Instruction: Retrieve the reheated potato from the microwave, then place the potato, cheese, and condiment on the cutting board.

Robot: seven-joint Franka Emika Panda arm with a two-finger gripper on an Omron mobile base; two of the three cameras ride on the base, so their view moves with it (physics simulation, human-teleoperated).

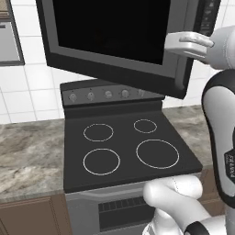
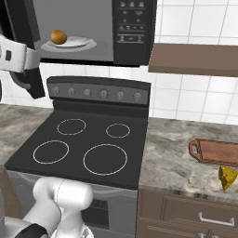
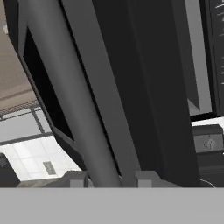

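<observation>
The microwave hangs over the stove with its door swung wide open to the left. Inside, the golden-brown potato rests on a white plate. In the hand view my gripper is open around the door's grey handle bar, which runs between the two fingertips. My white hand sits at the door's right edge. On the counter to the right lie the reddish cutting board and, just in front of it, the yellow cheese. The condiment is out of view.
A black stove with several ring burners and a knob row stands directly below the microwave. Speckled counter flanks it on both sides. A brown shelf juts out at the right, above the cutting board.
</observation>
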